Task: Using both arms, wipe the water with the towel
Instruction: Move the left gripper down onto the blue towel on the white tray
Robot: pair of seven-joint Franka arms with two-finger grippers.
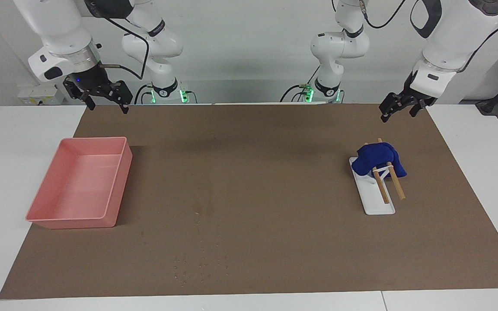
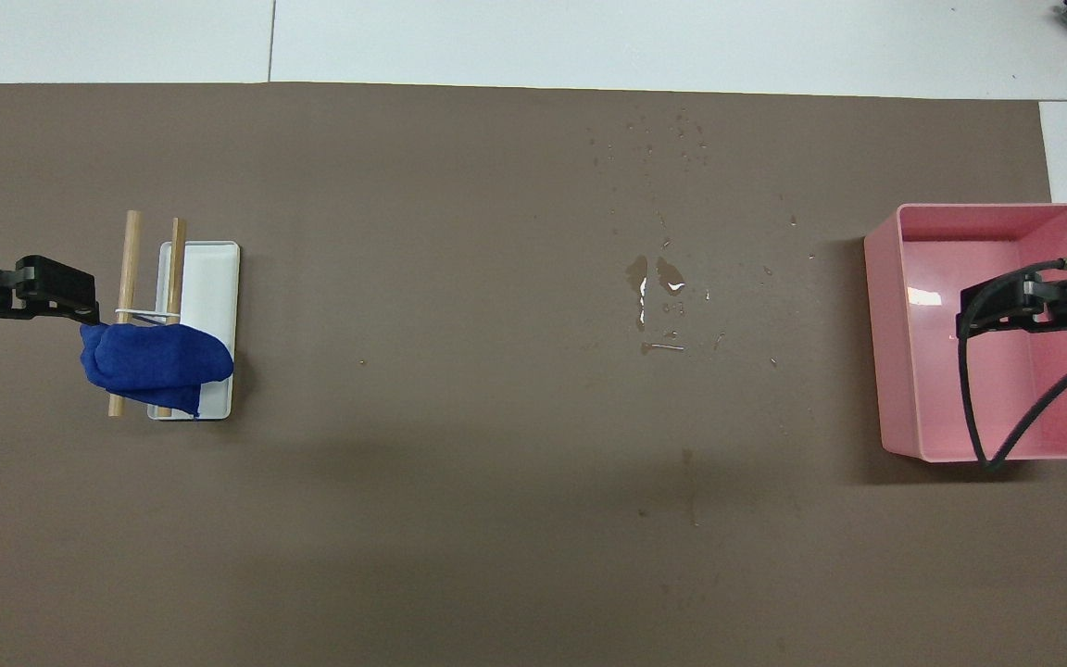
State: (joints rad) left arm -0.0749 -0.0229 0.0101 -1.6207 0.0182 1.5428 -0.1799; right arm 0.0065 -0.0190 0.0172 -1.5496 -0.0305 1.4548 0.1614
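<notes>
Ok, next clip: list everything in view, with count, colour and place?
towel: one, deep blue, draped on the wooden sticks at the left arm's end.
wooden sticks: two, tan, banded together, leaning on the white tray.
white tray: one, under the sticks.
water: one faint blotch, mid-mat, scattered droplets around it.
pink bin: one, right arm's end.
brown mat: one, covering the table.
left gripper: black, raised above the mat near the towel.
right gripper: black, open, raised by the pink bin.

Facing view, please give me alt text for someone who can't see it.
A blue towel lies draped over a two-stick wooden rack on a white tray, with the left pincer raised over the mat nearby. A faint water blotch marks the middle of the brown mat; a pink tray sits below the raised right pincer.
</notes>
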